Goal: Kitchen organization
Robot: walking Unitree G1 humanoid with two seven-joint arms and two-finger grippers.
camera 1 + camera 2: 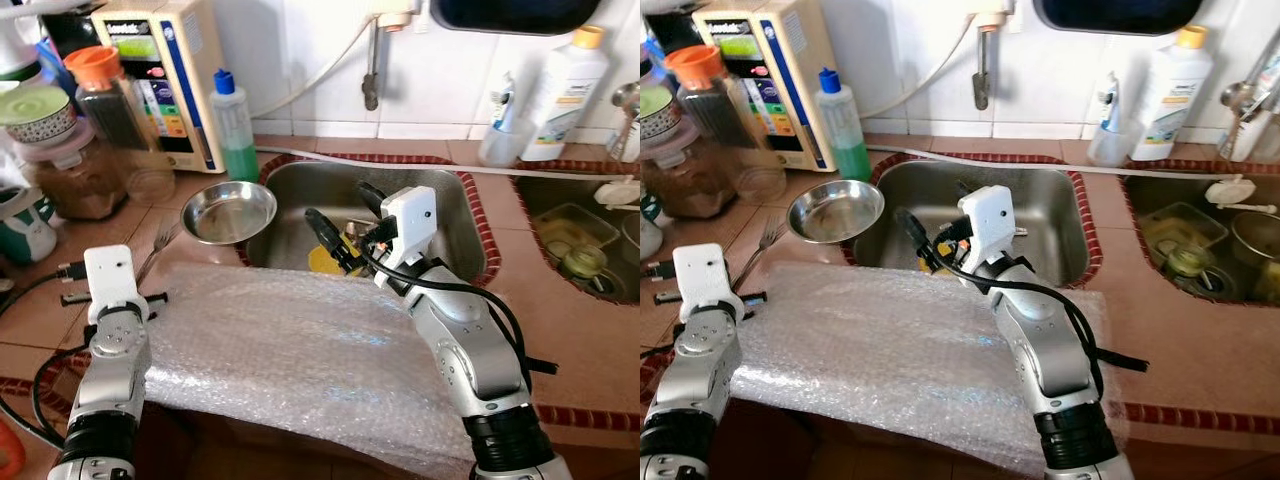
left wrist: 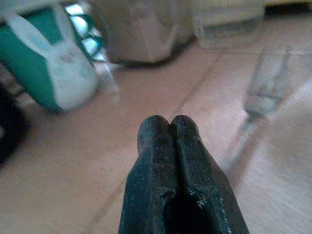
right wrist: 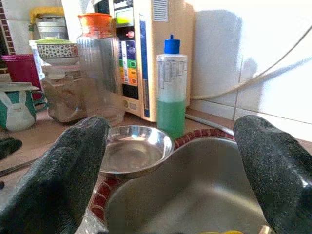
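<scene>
A shallow steel bowl [image 1: 228, 212] sits empty on the counter at the left rim of the steel sink [image 1: 440, 215]. My right gripper [image 1: 347, 216] hangs open over the sink's near left part, pointing toward the bowl. In the right wrist view the bowl [image 3: 134, 153] lies ahead between the two spread fingers [image 3: 63, 180], with nothing held. My left gripper [image 2: 169, 127] is shut and empty, low over the tiled counter at the left edge of a bubble wrap sheet [image 1: 290, 345]. A fork [image 1: 155, 250] lies just right of it.
Jars [image 1: 95, 130], a green soap bottle [image 1: 235, 125] and a water purifier [image 1: 170, 70] crowd the back left. A green bunny mug [image 2: 48, 68] stands far left. Something yellow [image 1: 322, 262] lies in the sink. A white bottle [image 1: 565, 90] and second basin [image 1: 575, 235] are at right.
</scene>
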